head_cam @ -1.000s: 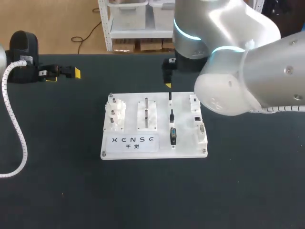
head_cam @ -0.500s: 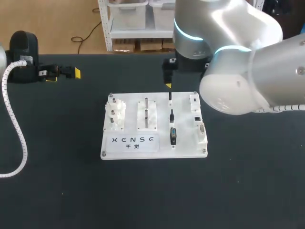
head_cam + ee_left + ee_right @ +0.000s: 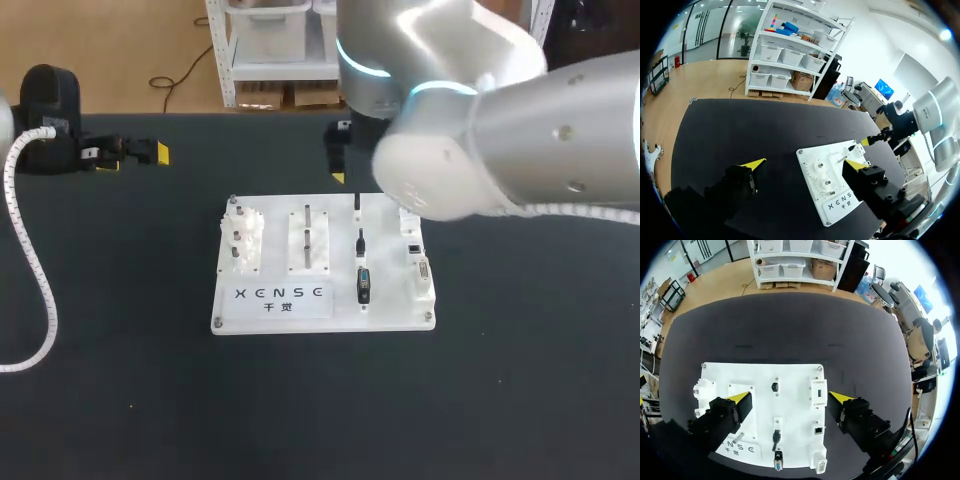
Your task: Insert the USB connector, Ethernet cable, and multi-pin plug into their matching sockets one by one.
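The right hand [image 3: 790, 399] is released, grasping nothing, its fingers spread wide above the white board [image 3: 795, 375]; the board lies flat on the black desk [image 3: 790, 325]; on it three black plugs sit in a row, the multi-pin plug [image 3: 777, 460] at one end, just beside a row of sockets [image 3: 817, 392]; the left hand [image 3: 805, 164], also released, is near the desk's left edge, well apart from the board.

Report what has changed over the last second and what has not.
The right arm swung toward my left, carrying the right gripper leftward along the white board's far edge; it is open and took hold of nothing. The left gripper, open at the table's far left, and the board's plugs stayed put.
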### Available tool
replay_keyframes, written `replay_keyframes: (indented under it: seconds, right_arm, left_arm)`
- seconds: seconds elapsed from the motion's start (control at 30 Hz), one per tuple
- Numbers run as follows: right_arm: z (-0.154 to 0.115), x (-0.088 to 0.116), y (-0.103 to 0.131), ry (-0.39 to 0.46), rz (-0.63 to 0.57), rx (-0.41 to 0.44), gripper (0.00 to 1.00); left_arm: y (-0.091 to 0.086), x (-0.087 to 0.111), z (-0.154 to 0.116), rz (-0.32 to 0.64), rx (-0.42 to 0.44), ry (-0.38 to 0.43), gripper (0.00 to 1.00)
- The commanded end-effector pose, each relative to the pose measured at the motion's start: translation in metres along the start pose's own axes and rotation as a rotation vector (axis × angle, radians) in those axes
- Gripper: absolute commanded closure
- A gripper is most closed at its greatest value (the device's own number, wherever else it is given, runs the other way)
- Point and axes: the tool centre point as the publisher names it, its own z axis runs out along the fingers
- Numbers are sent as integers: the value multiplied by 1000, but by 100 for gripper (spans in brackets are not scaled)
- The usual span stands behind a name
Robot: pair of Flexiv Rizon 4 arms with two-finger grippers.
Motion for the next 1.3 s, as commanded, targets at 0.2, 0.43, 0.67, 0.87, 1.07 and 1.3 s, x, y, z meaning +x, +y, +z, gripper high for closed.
replay_keyframes:
  seconds: [0.2, 0.43, 0.67, 0.87, 1.07, 1.3]
  right_arm:
    - [25, -7, 12, 142, 14, 49, 0]
    - [43, -1, 9, 184, 7, 55, 0]
    - [49, 1, 8, 210, 2, 48, 10]
    - [52, 7, 8, 208, -20, 22, 52]
    - [56, 13, 11, 200, -61, -6, 51]
    - [65, 19, 10, 208, -80, -9, 58]
  left_arm:
    - [0, 0, 0, 0, 0, 0, 0]
    - [0, 0, 0, 0, 0, 0, 0]
    - [0, 0, 0, 0, 0, 0, 0]
    - [0, 0, 0, 0, 0, 0, 0]
    - [0, 0, 0, 0, 0, 0, 0]
    - [0, 0, 0, 0, 0, 0, 0]
